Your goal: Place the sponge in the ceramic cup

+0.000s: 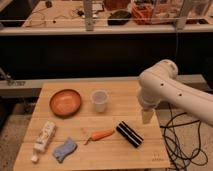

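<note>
Sponge (65, 149) flat on table (111, 158), well left of jaws and nearer the camera. Ceramic cup (99, 100) upright, left of jaws. Jaws hang over table's right edge, striped block (129, 134) near; opening cannot be told.

On the wooden table (150, 152), the plain white ceramic cup (99, 100) stands right of the wide orange-brown bowl (65, 102). Before them, left to right: white tube (45, 136), flat light-blue sponge (65, 149), orange carrot (102, 134), black-and-white striped block (129, 134). My gripper (146, 117) hangs behind that block, rightward.
</note>
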Action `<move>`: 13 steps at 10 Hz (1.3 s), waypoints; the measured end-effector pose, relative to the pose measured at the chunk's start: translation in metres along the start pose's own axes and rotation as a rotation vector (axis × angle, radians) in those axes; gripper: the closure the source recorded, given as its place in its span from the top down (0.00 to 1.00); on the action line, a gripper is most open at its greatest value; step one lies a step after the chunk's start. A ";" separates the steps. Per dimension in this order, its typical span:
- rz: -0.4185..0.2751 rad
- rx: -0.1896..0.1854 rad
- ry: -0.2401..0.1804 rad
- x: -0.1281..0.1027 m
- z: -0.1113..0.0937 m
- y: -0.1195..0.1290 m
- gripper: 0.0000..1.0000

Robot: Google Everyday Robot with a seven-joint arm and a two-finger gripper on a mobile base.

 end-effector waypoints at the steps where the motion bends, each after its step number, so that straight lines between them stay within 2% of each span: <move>1: -0.017 -0.002 -0.010 -0.013 0.003 0.000 0.80; 2: -0.045 -0.005 -0.028 -0.033 0.005 0.000 0.80; 4: -0.068 -0.007 -0.041 -0.041 0.009 0.001 0.80; 8: -0.187 -0.032 -0.086 -0.106 0.021 0.001 0.80; 13: -0.267 -0.066 -0.116 -0.138 0.037 0.005 0.80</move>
